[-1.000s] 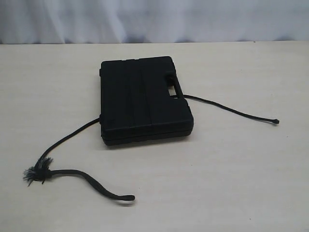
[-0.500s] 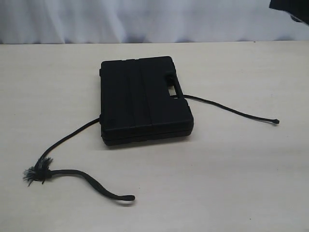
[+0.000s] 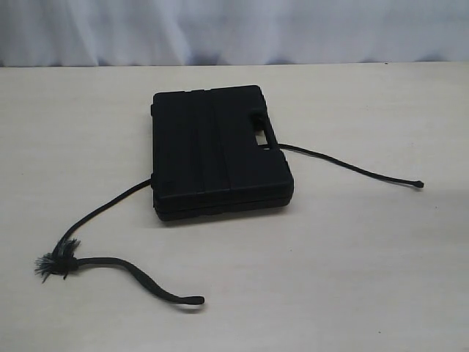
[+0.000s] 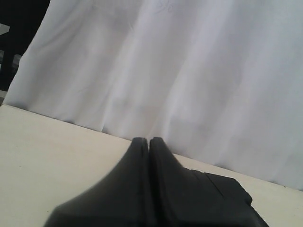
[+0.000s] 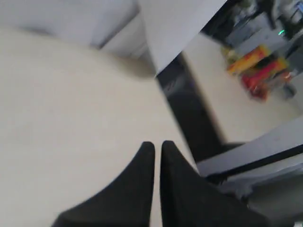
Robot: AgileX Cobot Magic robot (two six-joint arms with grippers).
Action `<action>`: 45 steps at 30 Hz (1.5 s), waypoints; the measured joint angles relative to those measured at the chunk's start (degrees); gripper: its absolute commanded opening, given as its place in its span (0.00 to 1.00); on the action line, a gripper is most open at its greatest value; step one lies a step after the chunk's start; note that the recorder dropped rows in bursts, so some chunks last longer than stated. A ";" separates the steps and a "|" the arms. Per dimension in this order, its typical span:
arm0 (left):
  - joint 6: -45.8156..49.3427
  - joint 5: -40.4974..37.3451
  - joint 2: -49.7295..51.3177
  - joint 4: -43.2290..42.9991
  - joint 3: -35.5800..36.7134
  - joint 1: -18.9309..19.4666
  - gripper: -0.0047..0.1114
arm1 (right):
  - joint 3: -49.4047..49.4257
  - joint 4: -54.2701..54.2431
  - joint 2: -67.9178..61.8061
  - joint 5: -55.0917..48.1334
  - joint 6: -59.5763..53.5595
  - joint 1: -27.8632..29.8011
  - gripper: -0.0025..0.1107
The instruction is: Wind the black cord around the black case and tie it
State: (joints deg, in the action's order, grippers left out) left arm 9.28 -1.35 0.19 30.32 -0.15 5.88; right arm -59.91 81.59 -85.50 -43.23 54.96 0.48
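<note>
- Black cord (image 3: 102,259) is not wrapped or tied yet, so almost all of your job is still ahead.
- Your left gripper (image 4: 149,142) has its two fingers pressed together and holds nothing. It points at a white curtain (image 4: 189,71), away from the work.
- Your right gripper (image 5: 157,144) has its fingers nearly touching, with only a thin crack between them, and it holds nothing too. It hangs over bare table near the edge.
- Neither gripper shows in the exterior view, so both are far from the cord.
- The black case (image 3: 212,150) lies flat in the middle of the table (image 3: 352,279).
- The cord comes out from under the case on both sides, so I think it runs beneath it.
- On the left it ends in a fuzzy tuft (image 3: 55,260) and a flat strap piece. On the right it ends in a small knob (image 3: 418,184).
- You still need to grab both ends, bring them over the case and make the knot.
- Half a second ago a dark shape sat in the top right corner of the exterior view. It is gone now. The case and cord have not moved.
</note>
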 measured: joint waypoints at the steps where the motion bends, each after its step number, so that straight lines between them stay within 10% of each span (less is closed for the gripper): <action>1: 0.00 0.11 0.00 0.00 0.00 0.00 0.04 | -2.92 -11.35 -2.12 -0.38 -11.55 0.50 0.06; 5: 0.00 0.21 0.00 0.00 0.00 0.00 0.04 | -12.26 -62.16 -10.79 -1.85 -53.41 0.54 0.06; 9: 0.00 0.21 0.00 0.00 0.00 0.00 0.04 | -17.92 -87.97 -17.83 0.93 -71.07 -5.85 0.06; 16: 0.27 -0.25 0.00 0.00 0.00 0.00 0.04 | -37.44 -88.48 -33.29 -5.44 -67.06 -19.11 0.14; 25: 1.01 -0.92 0.00 0.00 0.00 0.00 0.04 | -56.48 -84.83 -48.30 -17.79 -60.30 -20.38 0.45; 36: 1.06 -0.10 0.00 0.00 0.00 0.00 0.04 | -57.21 -82.44 -53.16 -14.30 -58.29 -20.16 0.40; 42: 1.06 0.98 0.00 0.00 0.00 0.00 0.04 | -57.34 -82.73 -54.48 -13.89 -57.52 -20.16 0.07; 45: 0.87 2.87 0.00 0.00 0.00 0.00 0.04 | -57.43 -83.01 -54.48 -12.51 -55.50 -20.16 0.06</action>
State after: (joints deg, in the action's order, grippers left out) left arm 10.14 1.53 0.19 30.32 -0.15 5.88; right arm -117.35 -1.43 -139.99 -55.74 -0.54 -19.68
